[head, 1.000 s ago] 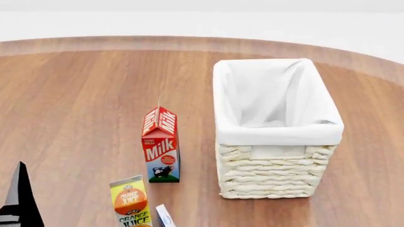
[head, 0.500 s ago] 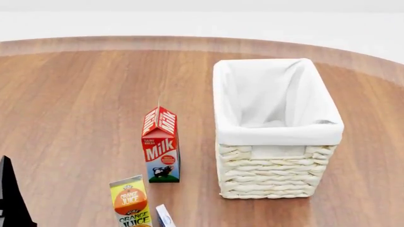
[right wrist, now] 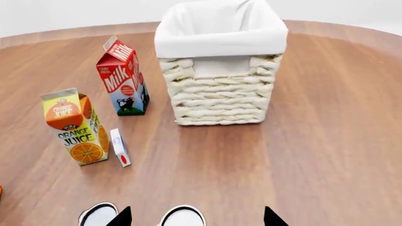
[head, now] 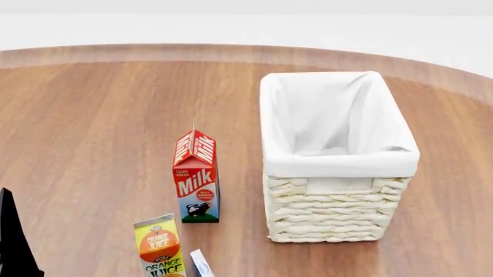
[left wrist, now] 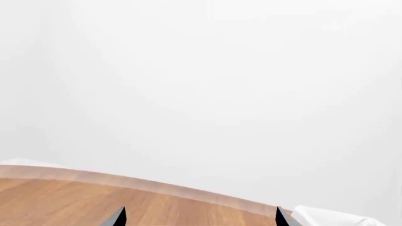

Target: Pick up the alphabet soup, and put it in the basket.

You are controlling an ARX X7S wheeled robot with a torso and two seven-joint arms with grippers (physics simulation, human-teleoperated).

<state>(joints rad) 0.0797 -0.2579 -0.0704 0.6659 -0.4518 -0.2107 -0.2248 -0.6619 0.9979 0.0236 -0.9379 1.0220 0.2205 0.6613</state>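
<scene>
The basket (head: 339, 164), cream wicker with a white liner, stands right of the middle of the round wooden table; it also shows in the right wrist view (right wrist: 220, 84), and a corner of its liner in the left wrist view (left wrist: 333, 219). Two white round can tops (right wrist: 182, 217) (right wrist: 97, 215) show at the edge of the right wrist view. Their labels are hidden, so I cannot tell which is the alphabet soup. My right gripper (right wrist: 196, 217) is open above them, one top lying between its fingertips. My left gripper (left wrist: 199, 217) is open and empty; one dark finger (head: 11, 242) shows low left in the head view.
A red milk carton (head: 196, 179) stands left of the basket, also in the right wrist view (right wrist: 122, 77). An orange juice carton (head: 159, 245) (right wrist: 74, 127) stands nearer, with a small white box (right wrist: 119, 147) lying beside it. The table's far edge (head: 231, 52) curves behind.
My left gripper has risen slightly and moved left in the head view, then held still. Nothing on the table has moved.
</scene>
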